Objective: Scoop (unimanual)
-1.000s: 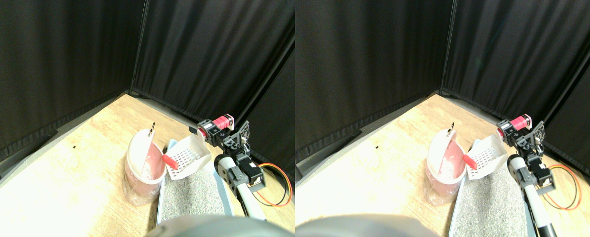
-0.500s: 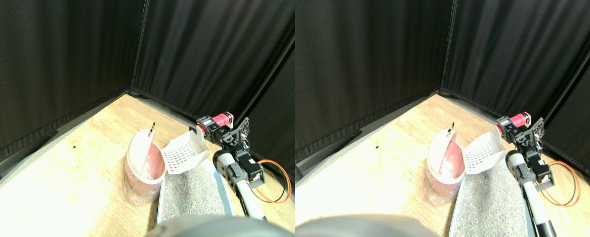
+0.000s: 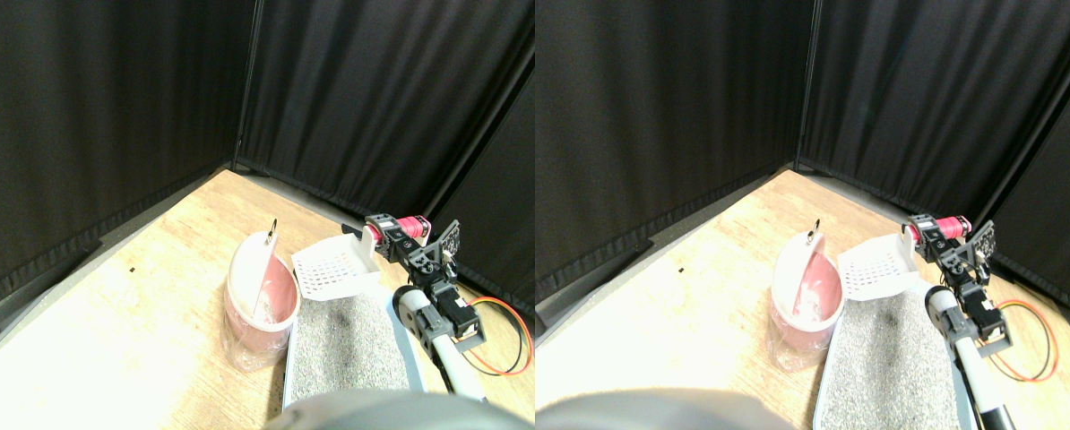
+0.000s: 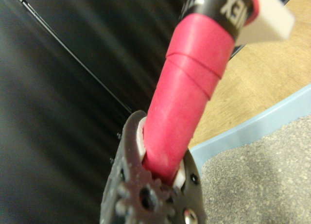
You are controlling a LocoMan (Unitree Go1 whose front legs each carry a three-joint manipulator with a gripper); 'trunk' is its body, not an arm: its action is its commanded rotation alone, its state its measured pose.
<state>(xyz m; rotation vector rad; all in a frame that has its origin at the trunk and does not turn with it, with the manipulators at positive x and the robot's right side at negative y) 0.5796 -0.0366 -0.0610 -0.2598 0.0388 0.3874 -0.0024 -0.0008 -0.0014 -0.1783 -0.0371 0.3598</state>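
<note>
gripping the red wrapped handle point(image 4: 187, 93) of the scoop, your right gripper point(image 3: 398, 235) has its jaws closed around it, as the wrist view shows plainly. you can see the white slotted scoop point(image 3: 333, 269) held out to the left of the gripper, its perforated face lying nearly level and raised above the far end of the litter tray point(image 3: 295, 345). the grey litter point(image 3: 347, 345) fills the tray, which sits at the near right on the wooden floor point(image 3: 123, 331). just left of the scoop stands your pink bin point(image 3: 260, 309), its white lid point(image 3: 246, 269) tipped up, touching the tray's left edge. orange and black cables point(image 3: 504, 336) loop to the right of the arm, and black curtains point(image 3: 105, 107) close off the far side.
</note>
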